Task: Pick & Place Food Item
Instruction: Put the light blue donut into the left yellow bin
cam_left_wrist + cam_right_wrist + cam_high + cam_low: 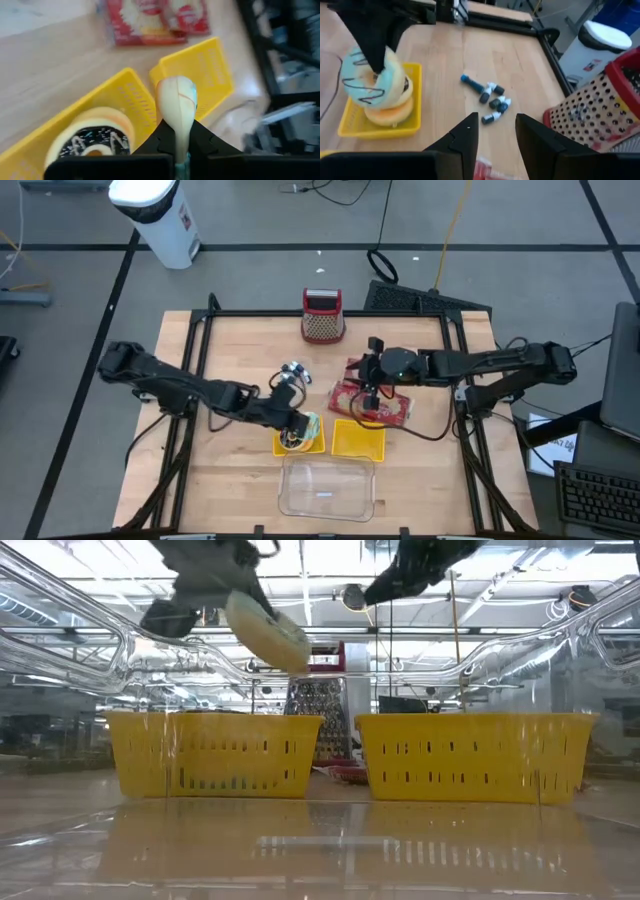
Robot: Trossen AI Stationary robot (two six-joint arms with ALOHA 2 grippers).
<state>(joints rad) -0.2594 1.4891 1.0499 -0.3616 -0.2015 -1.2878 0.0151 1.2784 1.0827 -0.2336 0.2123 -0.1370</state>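
Note:
My left gripper (298,423) is shut on a doughnut with blue icing and dark stripes (370,80), held above the left yellow basket (312,446). A second doughnut with dark icing (92,140) lies in that basket. The right yellow basket (358,438) holds nothing that I can see. My right gripper (496,127) stands open with nothing between its fingers, above a red food packet (385,408) behind the baskets. My left gripper pinches the doughnut's ring across its two flat faces (176,120) between the two fingers. The fingers slant down from the table's left side. The doughnut (268,630) stands tilted on edge, lifted clear above the left basket and the doughnut in it.
A clear plastic container (328,485) lies at the near edge in front of the baskets. A red-topped grater (322,315) stands at the far side. Several small bottles (292,373) lie behind the left basket. A black frame (190,350) borders the table.

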